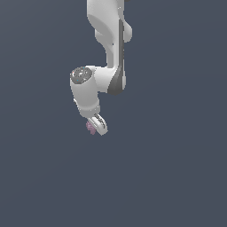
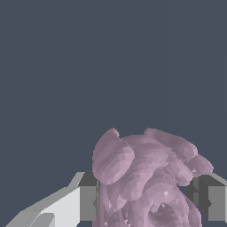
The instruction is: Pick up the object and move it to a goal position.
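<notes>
The object is a lumpy pinkish-purple clump. In the wrist view it fills the space between both fingers, and the pads press against its two sides. In the exterior view the object shows as a tiny pink speck at the tip of the white arm. My gripper is shut on it and points down and slightly toward the exterior view's right. The lower part of the clump is cut off by the wrist view's edge. No goal marker shows in either view.
A plain dark blue-grey surface fills the background of both views. The white arm comes down from the top of the exterior view. Nothing else shows.
</notes>
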`<state>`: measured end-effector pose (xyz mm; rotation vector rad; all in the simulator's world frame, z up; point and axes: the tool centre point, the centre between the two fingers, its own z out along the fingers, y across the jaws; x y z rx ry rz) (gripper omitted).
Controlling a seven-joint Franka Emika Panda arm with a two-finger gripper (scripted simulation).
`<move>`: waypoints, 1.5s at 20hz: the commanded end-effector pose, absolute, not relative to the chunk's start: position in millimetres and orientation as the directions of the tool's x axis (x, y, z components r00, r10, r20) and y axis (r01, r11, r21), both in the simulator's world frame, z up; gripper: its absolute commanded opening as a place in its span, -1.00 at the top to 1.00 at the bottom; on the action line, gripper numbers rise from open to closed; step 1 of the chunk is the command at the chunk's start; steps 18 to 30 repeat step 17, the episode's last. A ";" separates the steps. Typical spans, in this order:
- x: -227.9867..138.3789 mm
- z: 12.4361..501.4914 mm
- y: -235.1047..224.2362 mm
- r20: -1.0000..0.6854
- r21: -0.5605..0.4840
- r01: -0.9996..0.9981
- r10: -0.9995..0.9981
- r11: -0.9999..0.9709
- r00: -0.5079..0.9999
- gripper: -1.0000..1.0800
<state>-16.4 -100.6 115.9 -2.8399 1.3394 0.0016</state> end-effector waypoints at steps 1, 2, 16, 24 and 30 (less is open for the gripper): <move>-28.5 134.0 -112.9 -0.002 -0.002 -0.772 -0.772 -0.636 0.636 1.00; -32.8 140.6 -117.4 -0.002 -0.002 -0.772 -0.772 -0.636 0.636 1.00; -63.2 193.4 -153.6 -0.001 0.000 -0.772 -0.772 -0.636 0.636 1.00; -63.3 193.7 -153.9 -0.001 0.000 -0.772 -0.772 -0.636 0.636 1.00; -63.3 193.7 -153.9 -0.001 0.000 -0.772 -0.772 -0.636 0.636 1.00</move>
